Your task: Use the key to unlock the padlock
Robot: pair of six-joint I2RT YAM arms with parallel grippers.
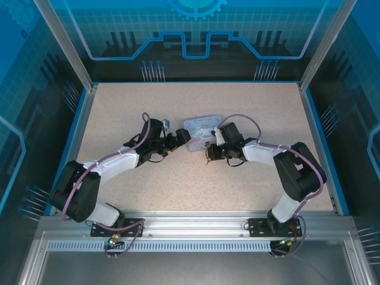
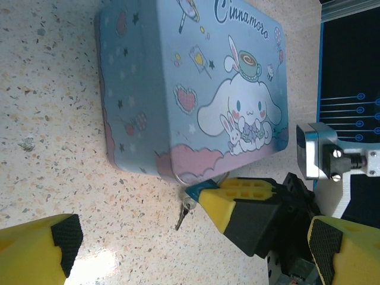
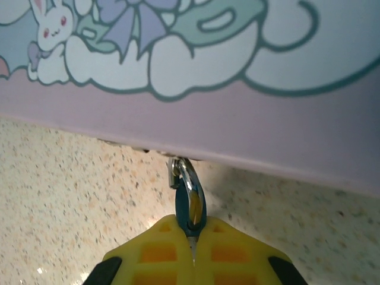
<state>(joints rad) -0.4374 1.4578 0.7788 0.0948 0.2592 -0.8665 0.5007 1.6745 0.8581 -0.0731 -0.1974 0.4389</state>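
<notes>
1. Right tool (image 3: 191, 238): yellow fingers pressed together, pinching the key (image 2: 193, 191) by its thin blue head.
2. Padlock sits at the near long edge of the tin (image 2: 172, 77), right against the tin's side wall. In the right wrist view the key's metal ring runs up from the fingertips to the underside of the tin's edge. I can't tell whether the shackle is closed.
3. Key (image 2: 183, 215): small, with a thin blue head. I can't tell whether it is fully seated in the keyhole. The right tool's fingers are on the key.
4. Left tool (image 2: 193, 240): fingers spread wide, nothing between them. It is just beside the tin's near edge, facing the padlock and the right tool's fingertips, apart from both.
5. Tin: pale blue, cartoon print on the lid, lying flat on the worktop with the lid shut. In the top view it is mid-worktop, just beyond both tools.
6. Top view: both arms reach inward, with the tools close together at the tin's near side.
</notes>
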